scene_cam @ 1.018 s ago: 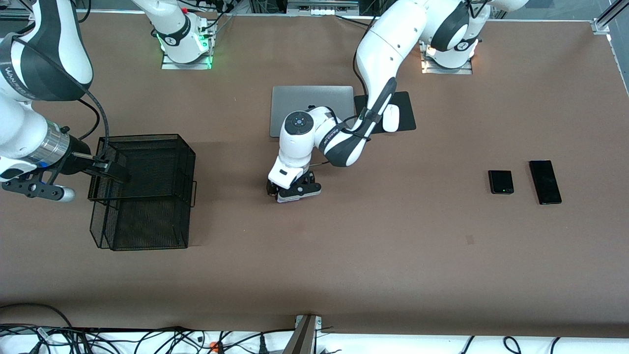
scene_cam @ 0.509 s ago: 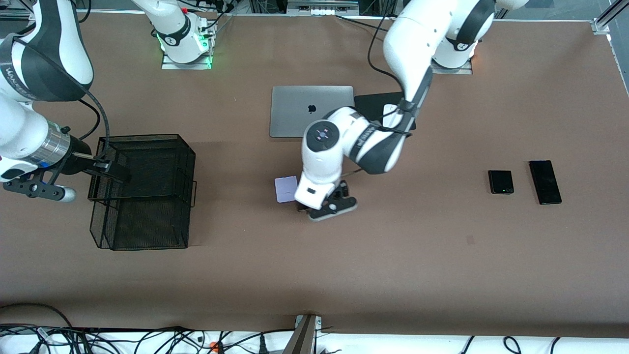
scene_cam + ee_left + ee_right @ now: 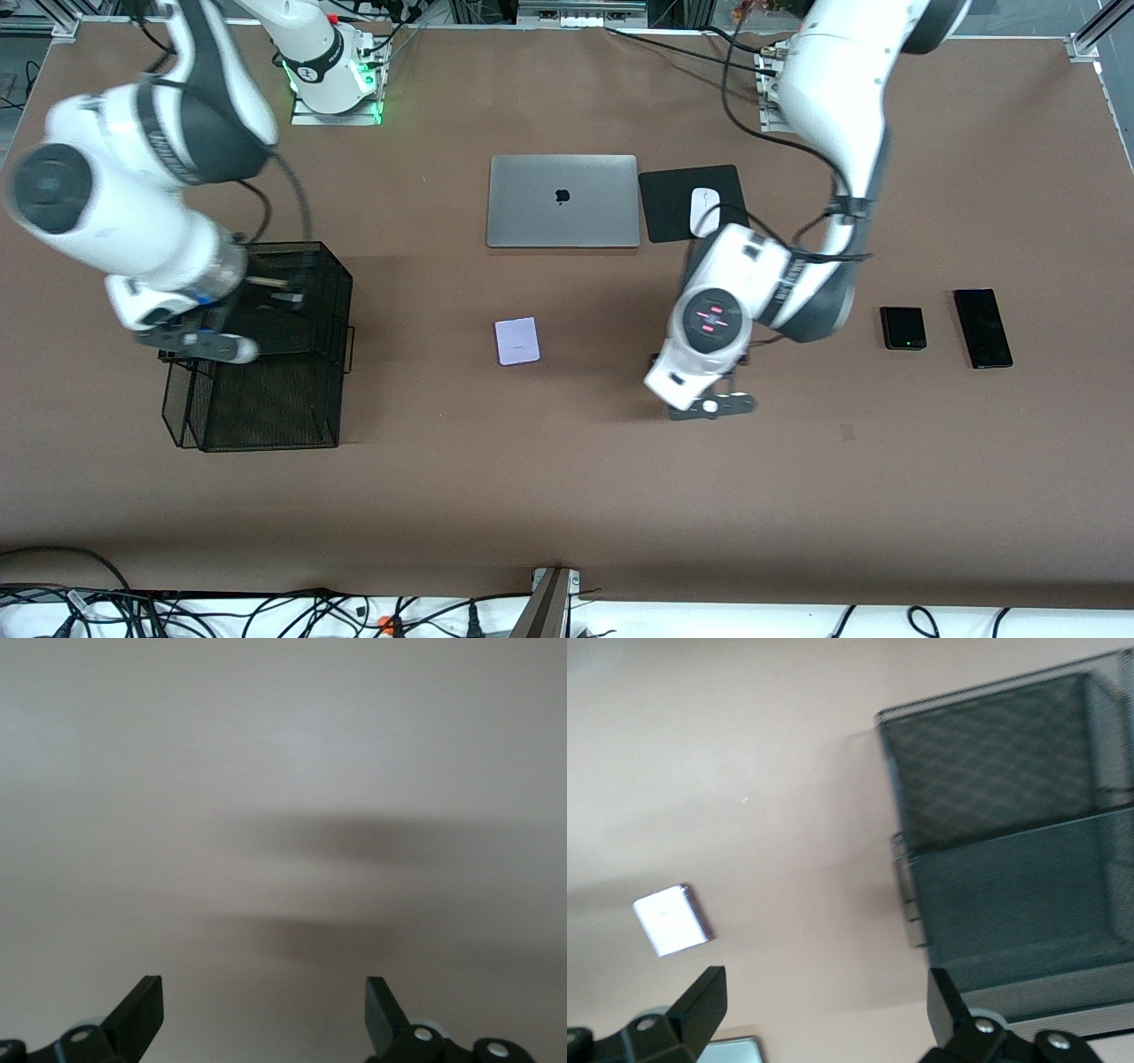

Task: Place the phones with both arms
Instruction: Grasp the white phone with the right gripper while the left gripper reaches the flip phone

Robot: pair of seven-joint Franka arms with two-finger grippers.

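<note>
The pale-lilac phone [image 3: 517, 341] lies flat on the bare table, alone in the middle, between the two grippers and well apart from both; in the right wrist view it shows as a pale square [image 3: 672, 920] off to one side of the spread fingers. The left gripper [image 3: 709, 405] hangs empty with its jaws wide over bare table, between that phone and the small black phone [image 3: 903, 328], with the long black slab [image 3: 982, 327] just past that toward the left arm's end. The right gripper [image 3: 199, 341] is also spread and empty, over the rim of the black mesh basket [image 3: 332, 292]. My guess is that the right arm should fetch the lilac phone while the left goes for a black one. A flat phone gives little to bite on, so each gripper should come straight down, centred, jaws across the narrower sides, low enough to catch the edges without scraping the table. The basket, as far as its mesh lets me see, holds no phone. The closed silver laptop [image 3: 563, 201] and the white mouse [image 3: 702, 211] on its dark pad [image 3: 664, 204] sit apart from all this.
</note>
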